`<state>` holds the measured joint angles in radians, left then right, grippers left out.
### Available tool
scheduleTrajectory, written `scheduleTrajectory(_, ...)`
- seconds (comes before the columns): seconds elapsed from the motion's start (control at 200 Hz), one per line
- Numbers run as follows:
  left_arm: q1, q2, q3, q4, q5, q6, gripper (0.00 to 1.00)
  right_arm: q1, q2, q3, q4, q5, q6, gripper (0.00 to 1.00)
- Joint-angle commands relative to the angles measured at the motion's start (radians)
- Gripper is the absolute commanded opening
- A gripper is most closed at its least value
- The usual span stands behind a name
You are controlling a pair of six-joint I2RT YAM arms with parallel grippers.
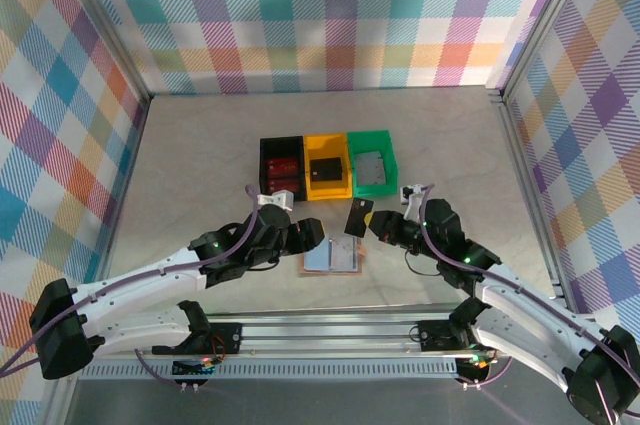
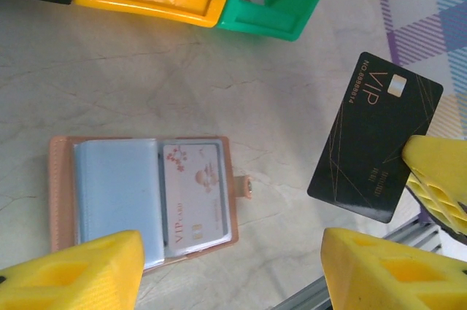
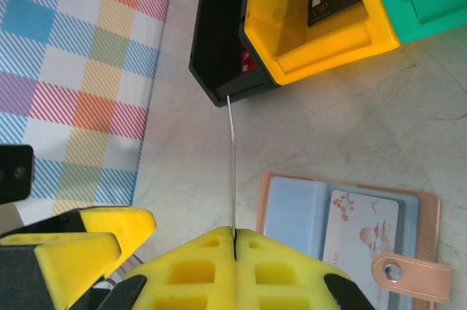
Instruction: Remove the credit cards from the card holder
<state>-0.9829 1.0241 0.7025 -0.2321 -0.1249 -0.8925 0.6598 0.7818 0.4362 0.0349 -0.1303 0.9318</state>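
Overhead, right hand pinches black card; left wrist reads VIP

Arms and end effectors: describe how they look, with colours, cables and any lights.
The left arm and right arm have white links with black joints, and a purple cable runs along each. A small green light glows on each arm. The left end effector and right end effector have black bodies. Their fingers are bright yellow plastic with a lattice of cut-out cells.
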Motion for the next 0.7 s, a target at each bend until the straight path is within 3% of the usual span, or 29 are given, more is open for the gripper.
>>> scheduleTrajectory(0.0,0.009,-0.030,-0.038,0.096,0.029,-0.027,0.66,-0.010,-0.038,-0.032,0.097,0.038,0.066,0.00)
scheduleTrajectory(0.695,0.001,0.025,-0.123,0.407,0.085,-0.186,0.66,-0.011,0.011,-0.106,0.395,0.081,0.239,0.00)
